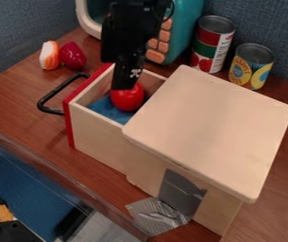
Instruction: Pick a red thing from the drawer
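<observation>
The open drawer [96, 135] holds a round red toy [128, 100] on a blue lining [104, 108]. The black gripper [128, 86] hangs over the drawer, its tip at the toy's top; whether it pinches the toy cannot be told. Bare lining lies between toy and the drawer's red front [69, 124]; the wooden cabinet top [212, 127] overhangs the drawer's opposite end.

1. A teal toy appliance [185, 19] with orange buttons and a white-framed front.
2. A red-and-green-labelled metal can [210, 46] beside it.
3. A shorter metal can [250, 68] with a yellow-and-blue label, near the first.
4. A white-and-orange rounded object [49, 56].
5. A glossy dark-red rounded object [73, 56], just beside it.
6. A reddish-brown wooden tabletop [23, 104] under them all.
7. Blue-grey fabric panels [23, 35] behind.
</observation>
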Tool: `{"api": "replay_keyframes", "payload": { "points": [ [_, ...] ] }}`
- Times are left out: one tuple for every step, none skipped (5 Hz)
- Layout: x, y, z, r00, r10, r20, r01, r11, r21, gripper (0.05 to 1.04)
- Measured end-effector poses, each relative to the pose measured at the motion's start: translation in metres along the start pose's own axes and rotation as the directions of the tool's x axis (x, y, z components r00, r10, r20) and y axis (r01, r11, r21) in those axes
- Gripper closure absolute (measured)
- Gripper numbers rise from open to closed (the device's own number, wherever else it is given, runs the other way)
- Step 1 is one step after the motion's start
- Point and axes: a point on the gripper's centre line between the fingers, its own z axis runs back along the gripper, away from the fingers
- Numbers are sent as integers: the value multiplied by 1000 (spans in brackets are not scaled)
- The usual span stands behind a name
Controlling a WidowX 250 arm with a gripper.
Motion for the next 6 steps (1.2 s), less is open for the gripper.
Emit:
{"api": "replay_keyframes", "payload": {
  "points": [
    [-5, -2, -17, 998, -55, -4, 55, 998, 34, 83],
    [-5, -4, -21, 998, -60, 14, 59, 997, 41, 83],
    [-3, -5, -21, 997, -74, 33, 73, 997, 36, 83],
    [-2, -5, -22, 996, -74, 40, 72, 996, 42, 83],
    [-1, -4, -22, 996, -73, 43, 70, 996, 48, 83],
    [3, 1, -23, 997, -66, 47, 63, 996, 61, 83]
  ]
}}
